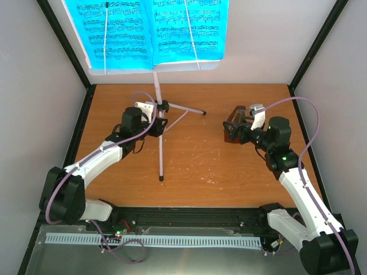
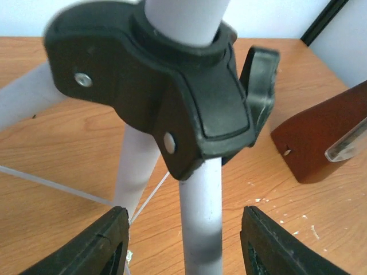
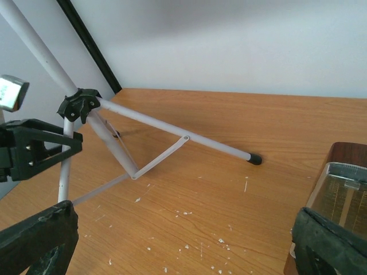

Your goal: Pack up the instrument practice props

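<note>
Metronome (image 1: pixel 231 126) half hidden behind right claw (image 1: pixel 242 136); pages (image 1: pixel 146 31) cropped top.

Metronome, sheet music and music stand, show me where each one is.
metronome (image 2: pixel 309 143): left wrist view, on its brown side.
sheet music (image 1: pixel 123 31): top external view, on the left cyan page.
music stand (image 2: pixel 200 109): left wrist view, on the black tripod hub.
</note>
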`<state>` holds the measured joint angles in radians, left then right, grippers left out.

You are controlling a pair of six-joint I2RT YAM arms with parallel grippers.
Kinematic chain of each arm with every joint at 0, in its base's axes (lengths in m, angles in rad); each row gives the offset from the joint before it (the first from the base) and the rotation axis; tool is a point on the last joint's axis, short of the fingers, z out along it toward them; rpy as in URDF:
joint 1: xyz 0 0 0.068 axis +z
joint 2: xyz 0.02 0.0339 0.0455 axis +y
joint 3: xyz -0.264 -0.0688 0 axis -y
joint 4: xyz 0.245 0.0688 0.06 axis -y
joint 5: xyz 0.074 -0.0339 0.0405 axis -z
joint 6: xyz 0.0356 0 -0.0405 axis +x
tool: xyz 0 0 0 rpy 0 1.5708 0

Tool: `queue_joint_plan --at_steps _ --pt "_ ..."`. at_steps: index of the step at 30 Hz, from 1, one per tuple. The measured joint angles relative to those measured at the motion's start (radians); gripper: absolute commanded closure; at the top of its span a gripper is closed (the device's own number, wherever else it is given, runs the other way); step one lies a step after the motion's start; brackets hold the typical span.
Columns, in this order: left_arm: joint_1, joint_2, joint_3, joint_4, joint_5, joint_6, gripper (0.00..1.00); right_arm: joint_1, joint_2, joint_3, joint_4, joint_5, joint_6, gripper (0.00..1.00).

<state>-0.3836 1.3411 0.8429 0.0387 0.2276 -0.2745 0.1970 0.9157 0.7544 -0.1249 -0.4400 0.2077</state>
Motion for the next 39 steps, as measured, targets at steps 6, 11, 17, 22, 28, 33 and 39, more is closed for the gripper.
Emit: queue_joint_plan --at_steps 6,11,17,22,28,33,39 --pt "-0.051 0.027 0.022 -0.033 -0.133 -0.006 0.61 0.000 -0.029 -0.007 -0.011 0.003 -0.006 0.00" --pt "-0.055 0.050 0.053 -0.040 -0.169 -0.002 0.78 0.000 -0.051 -0.016 -0.019 0.007 -0.010 0.00" --pt "-0.061 0.058 0.061 -0.043 -0.179 -0.029 0.95 0.000 -0.072 -0.019 -0.040 0.015 -0.015 0.00" --pt "-0.061 0.043 0.058 -0.060 -0.191 -0.023 1.00 0.000 -0.087 -0.019 -0.055 0.021 -0.021 0.00" --pt "-0.045 -0.011 0.033 -0.115 -0.124 0.040 1.00 0.000 -0.111 -0.031 -0.065 0.025 -0.026 0.00" --pt "-0.038 -0.003 0.039 -0.122 -0.006 0.103 1.00 0.000 -0.125 -0.037 -0.067 0.024 -0.026 0.00" --pt "-0.040 0.076 0.103 -0.127 0.135 0.191 0.98 0.000 -0.140 -0.037 -0.075 0.021 -0.025 0.00"
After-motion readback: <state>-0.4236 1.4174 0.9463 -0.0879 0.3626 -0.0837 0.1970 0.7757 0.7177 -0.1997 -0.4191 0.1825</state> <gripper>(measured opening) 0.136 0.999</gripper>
